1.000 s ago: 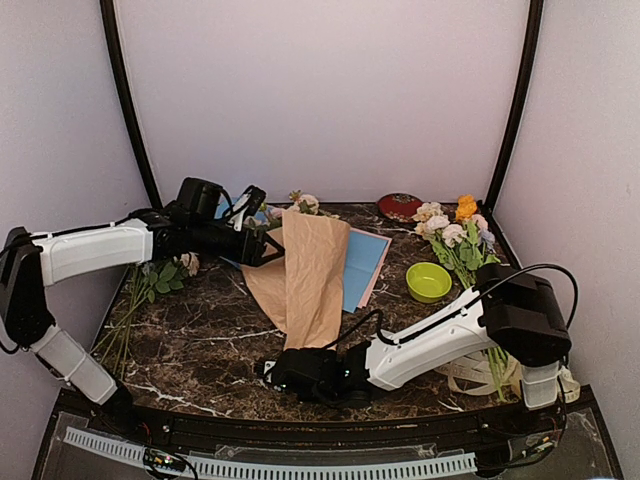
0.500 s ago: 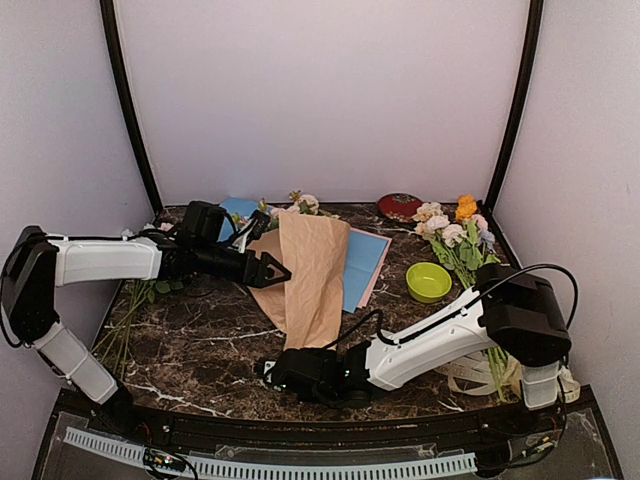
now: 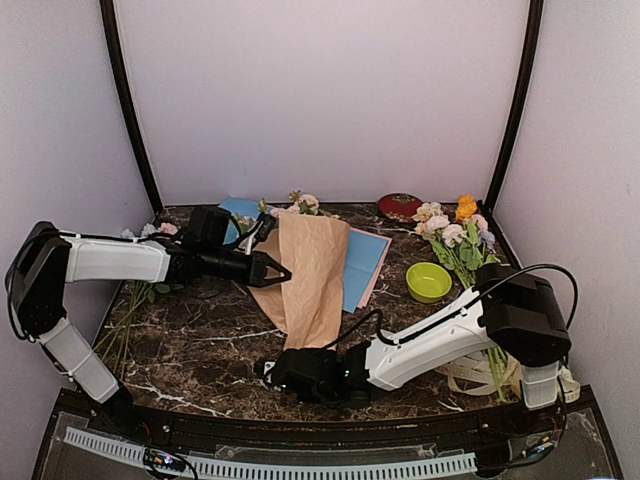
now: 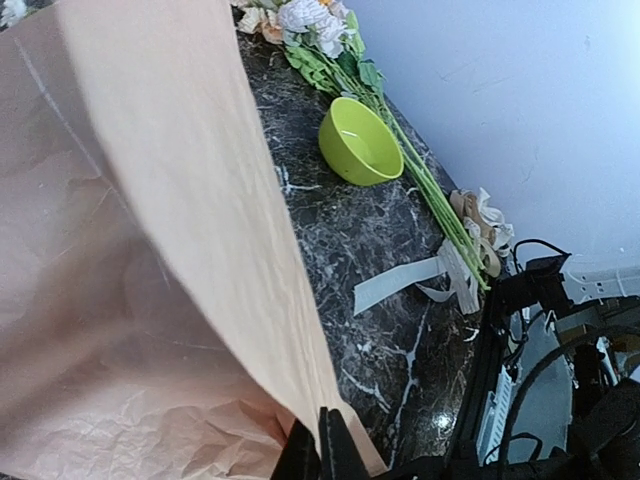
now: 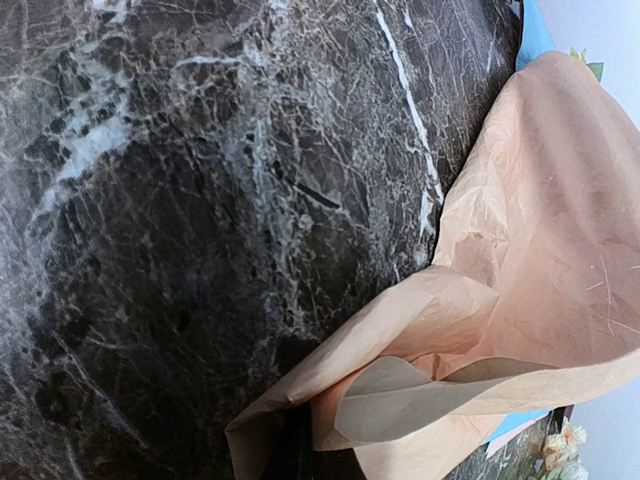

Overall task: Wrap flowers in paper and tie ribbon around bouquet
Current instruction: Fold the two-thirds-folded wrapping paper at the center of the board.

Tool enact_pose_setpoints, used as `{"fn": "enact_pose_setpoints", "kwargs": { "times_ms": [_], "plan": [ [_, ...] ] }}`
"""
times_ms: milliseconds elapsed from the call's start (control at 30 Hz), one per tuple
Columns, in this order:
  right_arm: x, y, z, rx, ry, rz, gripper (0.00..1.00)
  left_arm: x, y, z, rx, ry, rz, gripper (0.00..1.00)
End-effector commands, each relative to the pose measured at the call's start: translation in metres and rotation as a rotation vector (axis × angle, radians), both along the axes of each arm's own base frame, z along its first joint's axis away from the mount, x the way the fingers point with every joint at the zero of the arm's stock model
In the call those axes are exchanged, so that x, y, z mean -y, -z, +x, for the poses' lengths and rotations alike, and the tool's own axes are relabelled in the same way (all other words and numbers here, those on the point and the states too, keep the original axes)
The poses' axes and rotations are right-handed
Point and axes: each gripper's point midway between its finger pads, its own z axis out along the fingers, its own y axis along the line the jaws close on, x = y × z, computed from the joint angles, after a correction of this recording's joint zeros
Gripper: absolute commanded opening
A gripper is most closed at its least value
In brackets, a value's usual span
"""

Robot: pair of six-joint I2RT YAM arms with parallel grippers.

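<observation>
The paper (image 3: 308, 275) lies mid-table, overlapping another sheet (image 3: 368, 258) on its right; the bowl (image 3: 428, 282) sits further right, a loose bunch (image 3: 452, 236) behind it.

Creased tan paper (image 3: 310, 285) is lying folded lengthwise on dark marble, narrowing toward the near edge, its paler underside showing at the lower fold. Pale pink and cream flowers (image 3: 303, 203) are peeking out beyond its far end. Cream ribbon (image 4: 400, 283) is lying loosely bunched, well apart, at right.
</observation>
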Motion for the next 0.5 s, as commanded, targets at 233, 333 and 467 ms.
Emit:
{"fn": "enact_pose_setpoints", "kwargs": {
  "times_ms": [233,333,467],
  "plan": [
    [0.023,0.039,-0.016,-0.093,-0.029,-0.100,0.00,-0.068,0.083,0.015,-0.107,-0.268,0.256,0.00],
    [0.023,0.036,-0.016,-0.092,-0.027,-0.095,0.00,-0.076,0.098,0.021,-0.097,-0.295,0.316,0.00],
    [0.023,0.032,-0.016,-0.096,-0.017,-0.091,0.00,-0.092,0.128,0.025,-0.113,-0.332,0.413,0.00]
  ]
}}
